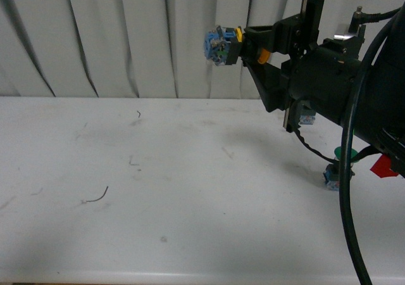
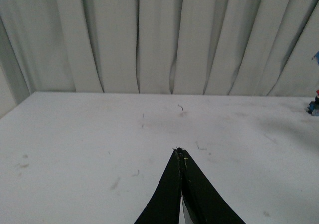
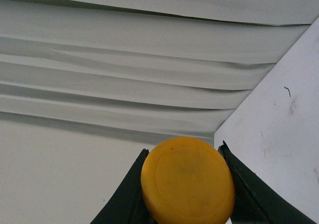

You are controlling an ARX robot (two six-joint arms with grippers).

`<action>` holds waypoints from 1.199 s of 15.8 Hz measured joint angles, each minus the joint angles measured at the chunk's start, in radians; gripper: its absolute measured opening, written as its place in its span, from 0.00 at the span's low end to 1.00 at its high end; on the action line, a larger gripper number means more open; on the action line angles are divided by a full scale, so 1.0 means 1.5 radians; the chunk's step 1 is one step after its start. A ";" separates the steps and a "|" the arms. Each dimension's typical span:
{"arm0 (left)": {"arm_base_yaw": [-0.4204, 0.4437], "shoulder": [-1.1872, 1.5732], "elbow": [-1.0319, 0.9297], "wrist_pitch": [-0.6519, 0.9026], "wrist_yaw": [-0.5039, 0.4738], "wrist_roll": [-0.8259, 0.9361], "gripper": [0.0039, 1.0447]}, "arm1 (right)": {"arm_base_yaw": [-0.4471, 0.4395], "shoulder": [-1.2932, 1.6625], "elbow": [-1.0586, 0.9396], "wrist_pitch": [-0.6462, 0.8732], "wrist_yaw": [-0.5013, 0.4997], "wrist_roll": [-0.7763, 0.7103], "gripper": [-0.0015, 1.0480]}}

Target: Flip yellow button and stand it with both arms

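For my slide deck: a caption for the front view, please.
Right gripper holds the yellow button aloft, sideways, above the white table.

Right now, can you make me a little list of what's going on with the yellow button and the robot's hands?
yellow button: up in the air, sideways, blue block pointing left in the front view
right gripper: jaws squeezing its yellow cap
left gripper: jaws shut, empty, above the table
green button: on the table, at the right of the front view

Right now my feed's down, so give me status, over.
Right gripper shut on yellow button, aloft, sideways. Left gripper shut, empty. Green-capped button lies below, apart.
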 joint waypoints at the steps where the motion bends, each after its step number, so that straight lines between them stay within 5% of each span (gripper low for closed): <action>1: 0.000 0.000 0.001 -0.002 0.000 0.000 0.01 | 0.001 0.000 0.000 -0.001 0.002 0.000 0.34; 3: 0.000 0.000 0.001 0.001 0.000 -0.001 0.07 | 0.002 0.000 -0.001 -0.002 0.002 -0.003 0.34; 8: 0.000 0.000 0.001 0.001 0.000 0.000 0.64 | -0.029 -0.055 0.003 -0.012 -0.004 -0.162 0.34; 13: 0.000 0.000 0.001 0.001 0.000 -0.001 0.92 | -0.081 -0.118 0.032 -0.175 0.019 -0.375 0.34; 19: 0.000 0.000 0.001 0.001 0.000 0.000 0.94 | -0.239 -0.119 0.111 -0.392 0.116 -0.757 0.34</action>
